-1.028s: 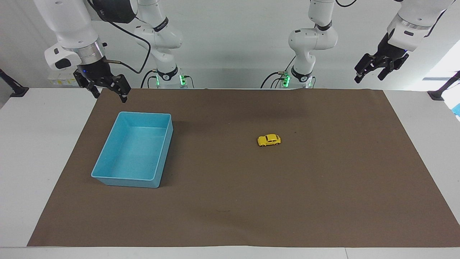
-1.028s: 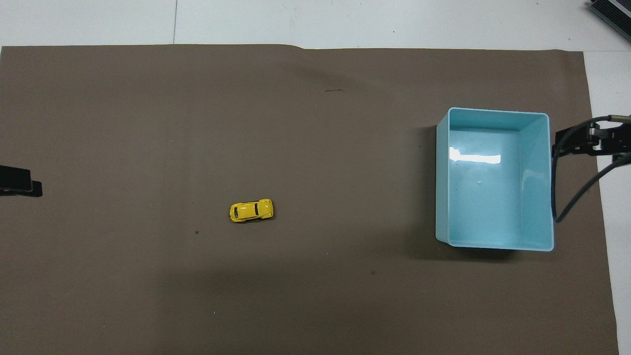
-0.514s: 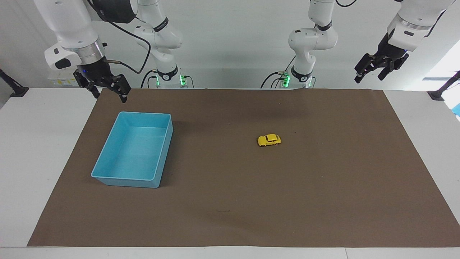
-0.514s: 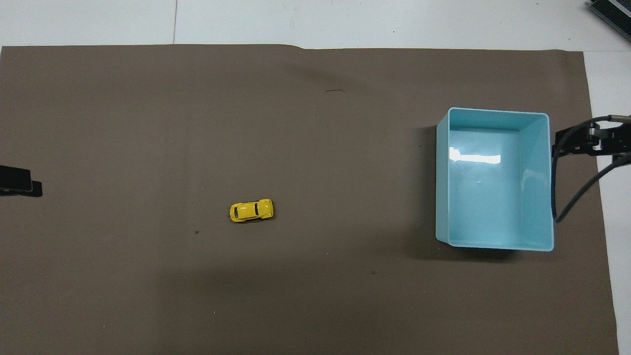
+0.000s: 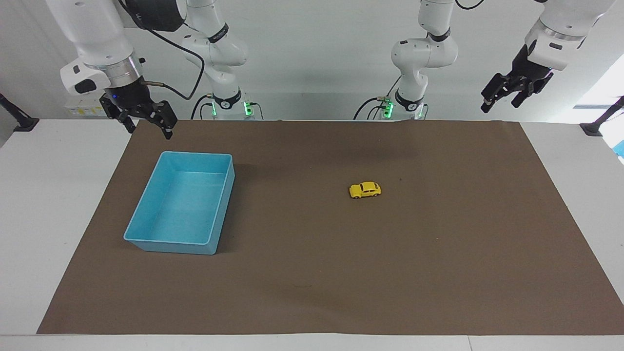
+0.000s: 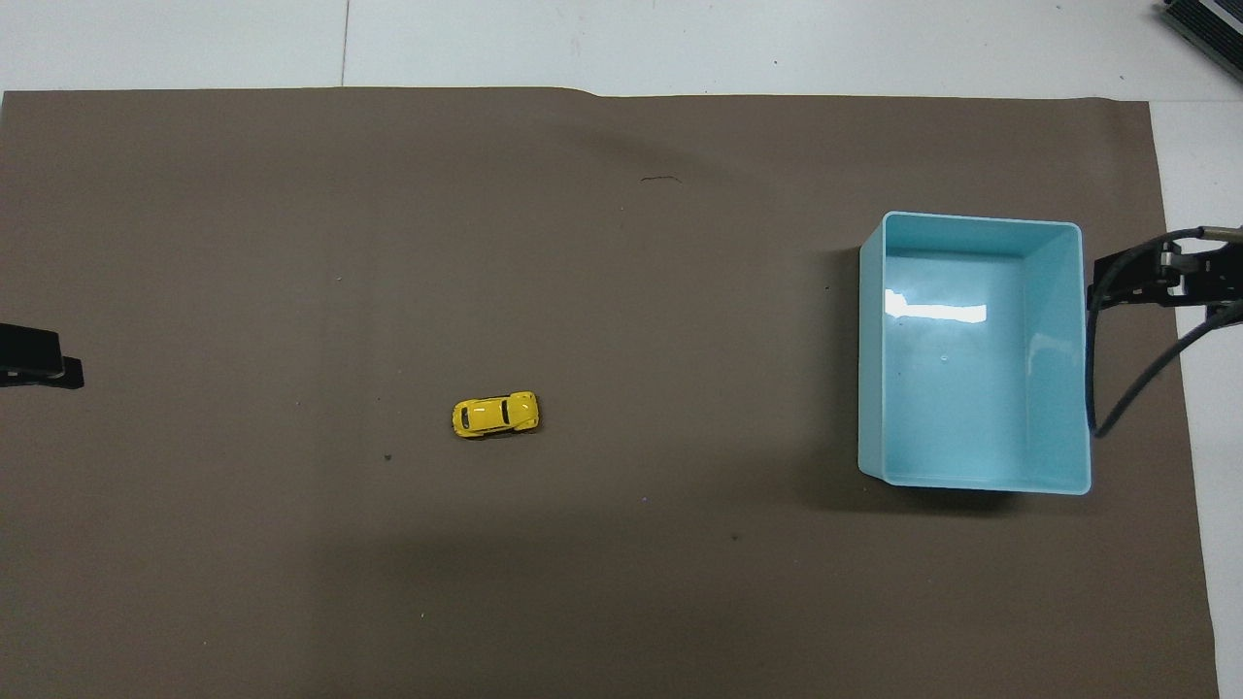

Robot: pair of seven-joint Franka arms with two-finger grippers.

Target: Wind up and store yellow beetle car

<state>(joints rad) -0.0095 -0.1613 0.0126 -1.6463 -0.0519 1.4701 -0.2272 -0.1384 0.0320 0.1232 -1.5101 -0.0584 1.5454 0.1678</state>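
On the brown mat (image 5: 312,273), toward the left arm's end of the table, sits the yellow beetle car (image 5: 364,190), upright on its wheels, side-on to the facing camera. Nothing touches it. Overhead view shows the same car (image 6: 495,415) lying crosswise to the robots' line of sight, well apart from everything else.

Light blue bin (image 5: 181,207), open-topped, rests on the mat toward the right arm's end, well apart from the car. Interior looks bare; a bright glare patch on its floor in the overhead view (image 6: 971,354) hides a little of the surface, so small contents there cannot be ruled on.

Right gripper (image 5: 146,122) hangs high in the air at the mat's right-arm end, fingers spread apart, holding nothing. Cable loops from its wrist.

Left gripper (image 5: 502,100) is raised high over the mat's corner at the left arm's end, pointing down, fingers apart, nothing between them. Only its tip (image 6: 34,354) enters the overhead view.

Both arms wait, clear of car and bin.
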